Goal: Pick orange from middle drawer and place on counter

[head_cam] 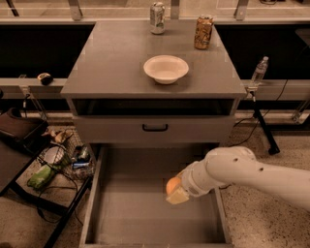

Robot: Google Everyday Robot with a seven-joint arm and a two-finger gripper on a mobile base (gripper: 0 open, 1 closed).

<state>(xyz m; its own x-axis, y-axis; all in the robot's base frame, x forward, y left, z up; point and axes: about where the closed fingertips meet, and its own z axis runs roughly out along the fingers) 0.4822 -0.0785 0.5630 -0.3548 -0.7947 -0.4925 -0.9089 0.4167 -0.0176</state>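
The orange is small and round and sits in my gripper, which is shut on it. The white arm reaches in from the right, and the gripper holds the orange above the right side of the open middle drawer's grey floor. The pale fingertips show just below the orange. The grey counter is the cabinet's flat top, farther back and higher in the view.
A white bowl stands on the counter, with two cans at the back. A shut drawer front with a black handle lies between counter and open drawer. Clutter and a wire basket are on the floor at left, a bottle on a ledge at right.
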